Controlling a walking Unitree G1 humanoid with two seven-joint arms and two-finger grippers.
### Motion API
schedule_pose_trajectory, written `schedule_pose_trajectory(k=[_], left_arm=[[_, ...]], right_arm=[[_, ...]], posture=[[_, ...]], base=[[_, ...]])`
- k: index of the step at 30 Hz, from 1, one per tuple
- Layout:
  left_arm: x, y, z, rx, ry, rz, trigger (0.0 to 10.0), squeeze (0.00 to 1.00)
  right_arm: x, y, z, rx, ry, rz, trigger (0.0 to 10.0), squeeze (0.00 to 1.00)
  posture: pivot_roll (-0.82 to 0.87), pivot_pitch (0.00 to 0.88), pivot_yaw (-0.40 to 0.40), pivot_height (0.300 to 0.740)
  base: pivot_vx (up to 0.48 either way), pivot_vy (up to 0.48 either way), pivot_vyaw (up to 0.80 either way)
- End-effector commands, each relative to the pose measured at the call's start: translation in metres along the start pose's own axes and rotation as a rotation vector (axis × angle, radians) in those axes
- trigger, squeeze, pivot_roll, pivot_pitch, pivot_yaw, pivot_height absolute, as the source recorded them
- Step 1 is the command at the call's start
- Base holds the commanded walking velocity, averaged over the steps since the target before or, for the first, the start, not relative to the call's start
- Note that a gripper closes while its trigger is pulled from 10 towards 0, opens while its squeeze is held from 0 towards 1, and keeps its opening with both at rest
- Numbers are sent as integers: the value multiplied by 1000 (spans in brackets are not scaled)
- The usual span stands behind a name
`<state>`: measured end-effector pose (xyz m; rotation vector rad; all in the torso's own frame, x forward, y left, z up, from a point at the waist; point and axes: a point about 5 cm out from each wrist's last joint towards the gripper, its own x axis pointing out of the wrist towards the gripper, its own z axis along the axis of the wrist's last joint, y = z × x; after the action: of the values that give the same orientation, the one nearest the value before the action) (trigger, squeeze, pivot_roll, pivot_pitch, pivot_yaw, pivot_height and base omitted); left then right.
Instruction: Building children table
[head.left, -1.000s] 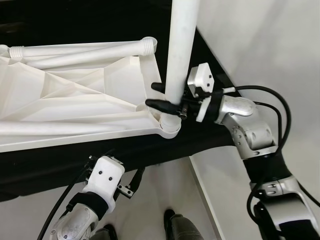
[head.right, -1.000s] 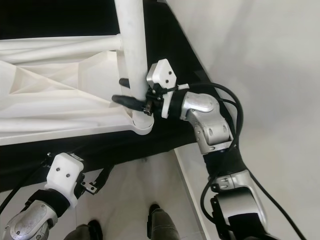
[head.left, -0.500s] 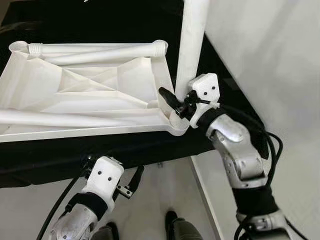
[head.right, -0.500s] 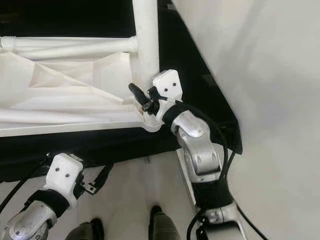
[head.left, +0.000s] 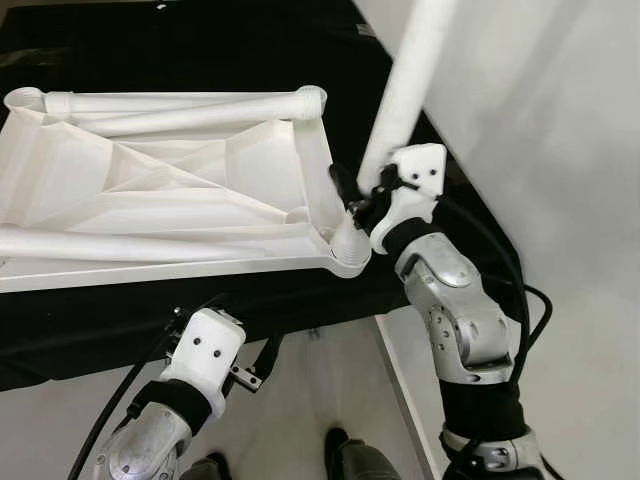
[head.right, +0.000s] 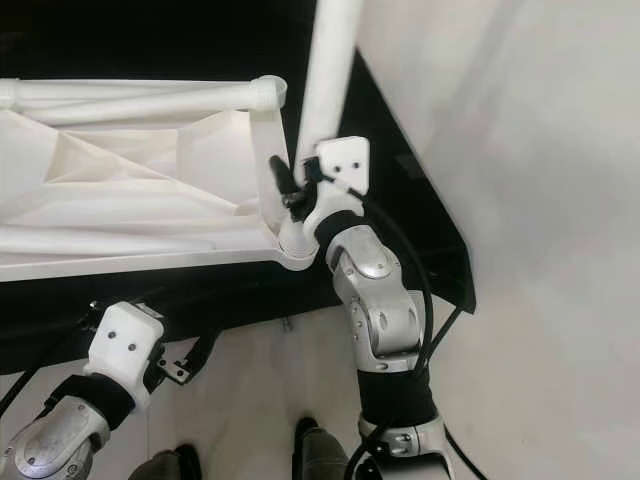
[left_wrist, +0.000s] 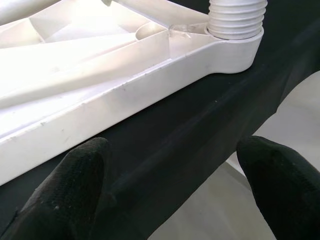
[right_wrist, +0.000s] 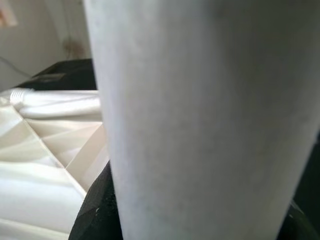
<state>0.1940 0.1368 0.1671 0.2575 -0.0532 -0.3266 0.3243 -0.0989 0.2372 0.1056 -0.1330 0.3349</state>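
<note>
The right end effector (head.left: 362, 197) pinches a white table leg (head.left: 410, 95), tilted at the corner socket (head.left: 345, 245) of the overturned tabletop (head.left: 150, 200) on a black surface (head.left: 200, 310). Left end effector (left_wrist: 170, 185) hovers spread. Next, seemingly: straighten and screw in.

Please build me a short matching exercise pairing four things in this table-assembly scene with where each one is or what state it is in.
Things:
1. right gripper
2. left gripper
3. table leg
4. tabletop

States:
A. lying underside up on the black surface
B. open, below the edge of the black surface
C. standing in the corner socket, leaning
D. shut on the table leg

Pairs: 1-D, 2-B, 3-C, 4-A
</note>
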Motion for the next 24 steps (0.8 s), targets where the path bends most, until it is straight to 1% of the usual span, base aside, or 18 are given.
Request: schedule_pose_trajectory(k=[1, 2, 3, 4, 5, 6, 8, 9, 10, 11, 12, 13, 14, 15, 17, 19, 24], left_arm=[[-1, 0, -6, -1, 29, -10, 10000, 0], [-1, 1, -6, -1, 29, -9, 10000, 0], [-1, 1, -6, -1, 29, -9, 10000, 0], [0, 1, -6, 2, 28, -9, 10000, 0], [0, 1, -6, 2, 28, -9, 10000, 0], [0, 1, -6, 4, 28, -9, 10000, 0], [1, 1, -7, 9, 29, -12, 10000, 0], [1, 1, -7, 9, 29, -12, 10000, 0], [1, 1, -7, 10, 30, -14, 10000, 0], [1, 1, -7, 11, 30, -15, 10000, 0], [1, 1, -7, 11, 30, -15, 10000, 0], [1, 1, -7, 12, 30, -15, 10000, 0], [1, 1, -7, 12, 30, -16, 10000, 0], [1, 0, -7, 13, 31, -17, 10000, 0], [0, 0, -7, 15, 32, -20, 10000, 0], [0, 0, -7, 15, 32, -20, 10000, 0], [-1, -1, -7, 14, 34, -24, 10000, 0]], right_arm=[[-15, -19, -67, 101, 336, -111, 10000, 0], [-14, -15, -65, 132, 315, -80, 10000, 0], [-14, -15, -65, 132, 315, -80, 10000, 0], [-13, -12, -63, 149, 294, -48, 10000, 0], [-13, -12, -63, 149, 294, -48, 10000, 0], [-12, -10, -60, 135, 275, -11, 10000, 0], [-10, -7, -53, 68, 234, 102, 10000, 0], [-10, -7, -53, 68, 234, 102, 10000, 0], [-8, -6, -49, 14, 208, 164, 10000, 0], [-8, -6, -46, -19, 194, 202, 10000, 0], [-8, -6, -46, -19, 194, 202, 10000, 0], [-7, -7, -43, -44, 182, 252, 10000, 0], [-5, -8, -38, -91, 166, 311, 10000, 0], [-4, -8, -35, -119, 159, 346, 10000, 0], [-3, -12, -34, -192, 187, 418, 10000, 0], [-3, -12, -34, -192, 187, 418, 10000, 0], [1, -18, -35, -276, 259, 536, 10000, 0]], posture=[[-210, 315, -72, 740], [-209, 313, -69, 740], [-209, 313, -69, 740], [-209, 312, -68, 740], [-209, 312, -68, 740], [-210, 310, -66, 740], [-212, 309, -63, 740], [-212, 309, -63, 740], [-212, 309, -63, 740], [-212, 309, -63, 740], [-212, 309, -63, 740], [-210, 307, -62, 740], [-209, 307, -61, 740], [-208, 307, -62, 740], [-207, 306, -63, 740], [-207, 306, -63, 740], [-197, 308, -60, 740]], base=[[0, 0, 0], [0, 0, 0], [0, 0, 0], [0, 0, 0], [0, 0, 0], [0, 0, 0], [0, 0, 0], [0, 0, 0], [0, 0, 0], [0, 0, 0], [0, 0, 0], [0, 0, 0], [0, 0, 0], [0, 0, 0], [0, 0, 0], [0, 0, 0], [0, 0, 0]])
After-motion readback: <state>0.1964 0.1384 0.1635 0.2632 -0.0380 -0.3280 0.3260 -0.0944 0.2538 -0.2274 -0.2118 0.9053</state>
